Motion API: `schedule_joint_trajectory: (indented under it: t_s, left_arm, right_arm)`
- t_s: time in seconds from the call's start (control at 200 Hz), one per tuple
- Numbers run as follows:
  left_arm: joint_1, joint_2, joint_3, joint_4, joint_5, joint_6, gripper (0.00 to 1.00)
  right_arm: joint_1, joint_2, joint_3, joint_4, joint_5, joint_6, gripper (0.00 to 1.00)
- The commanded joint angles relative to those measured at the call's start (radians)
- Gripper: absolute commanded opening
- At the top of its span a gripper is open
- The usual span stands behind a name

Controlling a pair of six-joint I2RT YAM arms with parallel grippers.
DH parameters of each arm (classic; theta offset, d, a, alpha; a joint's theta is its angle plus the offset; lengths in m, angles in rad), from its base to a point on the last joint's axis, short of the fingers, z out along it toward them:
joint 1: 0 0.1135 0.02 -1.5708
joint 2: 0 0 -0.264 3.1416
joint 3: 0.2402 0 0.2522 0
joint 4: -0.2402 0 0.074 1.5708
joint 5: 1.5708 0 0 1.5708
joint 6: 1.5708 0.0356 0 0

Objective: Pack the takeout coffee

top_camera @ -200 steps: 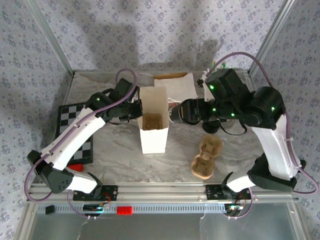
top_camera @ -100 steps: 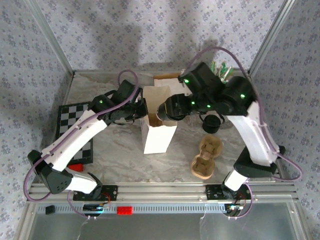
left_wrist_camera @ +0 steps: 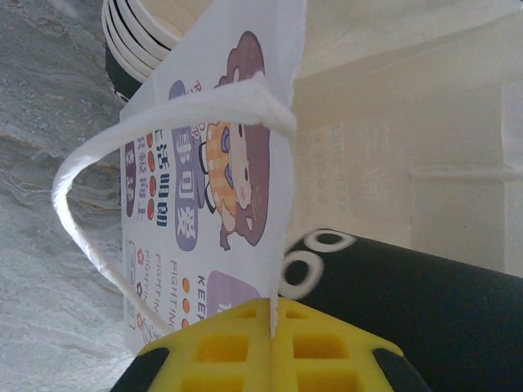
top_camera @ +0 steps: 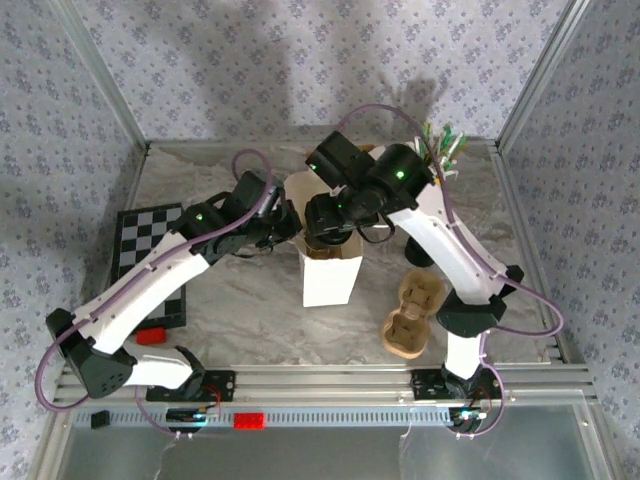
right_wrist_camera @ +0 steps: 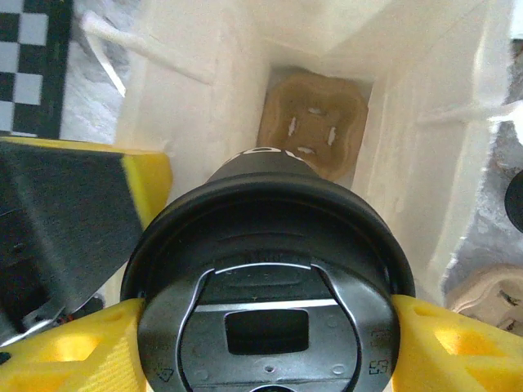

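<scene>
Takeout coffee (right_wrist_camera: 265, 269), a dark cup under a black lid, is clamped between the yellow fingers of your right pincer (right_wrist_camera: 270, 343) at the open mouth of the white paper bag (right_wrist_camera: 204, 90). A brown cup tray (right_wrist_camera: 315, 122) lies on the bag's bottom. Your left pincer (left_wrist_camera: 270, 343) is pinched together on the top edge of the bag's printed wall. The bag stands upright on the counter (top_camera: 240, 300).

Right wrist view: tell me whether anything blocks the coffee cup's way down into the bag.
Nothing visible does. The right tool grips the lidded coffee cup over the open paper bag; below it the way is free down to the cardboard carrier at the bag's bottom. The left tool pinches the bag's wall.
</scene>
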Motion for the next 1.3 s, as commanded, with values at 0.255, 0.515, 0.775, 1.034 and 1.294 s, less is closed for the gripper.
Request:
schedule_joint_trajectory:
  t_s: [0.255, 0.515, 0.775, 1.034, 1.294]
  left_arm:
    - [-0.008, -0.093, -0.133, 0.113, -0.032, -0.086, 0.0]
    - [-0.008, -0.112, -0.181, 0.167, -0.023, -0.09, 0.03]
    - [-0.006, -0.125, -0.173, 0.157, -0.02, -0.068, 0.1]
    - [0.006, -0.17, -0.177, 0.168, -0.029, -0.056, 0.18]
    - [0.021, -0.164, -0.176, 0.179, -0.012, -0.04, 0.18]
  right_arm:
    - [0.007, 0.09, -0.089, -0.196, 0.0, 0.006, 0.65]
    - [0.011, 0.17, -0.094, -0.196, -0.043, -0.002, 0.65]
    - [-0.006, 0.226, -0.106, -0.196, -0.057, -0.016, 0.65]
    - [-0.026, 0.202, -0.094, -0.196, -0.076, -0.005, 0.64]
    - [-0.031, 0.18, -0.118, -0.196, -0.071, 0.005, 0.63]
